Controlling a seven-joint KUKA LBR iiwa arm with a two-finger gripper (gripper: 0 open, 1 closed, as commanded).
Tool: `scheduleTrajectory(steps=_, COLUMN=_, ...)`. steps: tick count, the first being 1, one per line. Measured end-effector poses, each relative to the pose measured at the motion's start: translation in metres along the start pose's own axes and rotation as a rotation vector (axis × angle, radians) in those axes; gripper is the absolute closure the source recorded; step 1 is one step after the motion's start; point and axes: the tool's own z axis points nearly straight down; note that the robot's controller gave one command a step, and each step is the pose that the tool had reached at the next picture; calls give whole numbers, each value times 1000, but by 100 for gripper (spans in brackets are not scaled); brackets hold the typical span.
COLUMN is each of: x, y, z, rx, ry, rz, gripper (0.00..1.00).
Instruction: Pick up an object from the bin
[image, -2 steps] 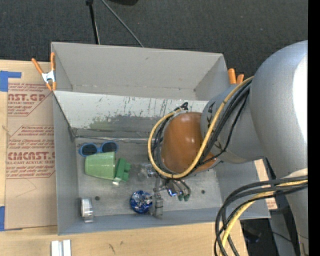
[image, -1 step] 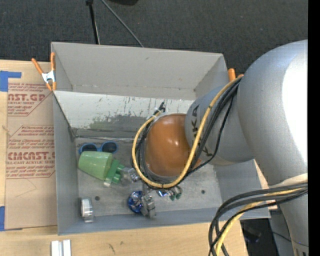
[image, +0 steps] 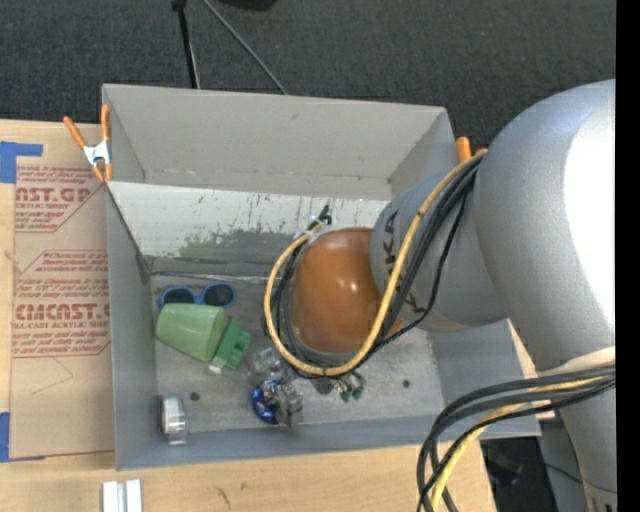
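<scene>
My gripper (image: 288, 396) reaches down below the orange dome to the bin floor near the front wall, at mid-width. A small blue and shiny thing (image: 264, 404) lies right against its left side, touching or nearly so. A light green cup-shaped piece (image: 192, 329) lies on its side to the left, with a darker green block (image: 235, 345) at its right end. Small dark green bits (image: 350, 391) lie just right of the gripper.
A pair of blue-lensed glasses (image: 196, 296) lies by the back of the floor on the left. A small silver cylinder (image: 173, 416) sits in the front left corner. The arm and its cables cover the bin's right half.
</scene>
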Motion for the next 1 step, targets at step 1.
scheduleTrajectory(steps=1, x=-9, y=1, z=-133, rx=1, ry=-4, rz=-2, gripper=100)
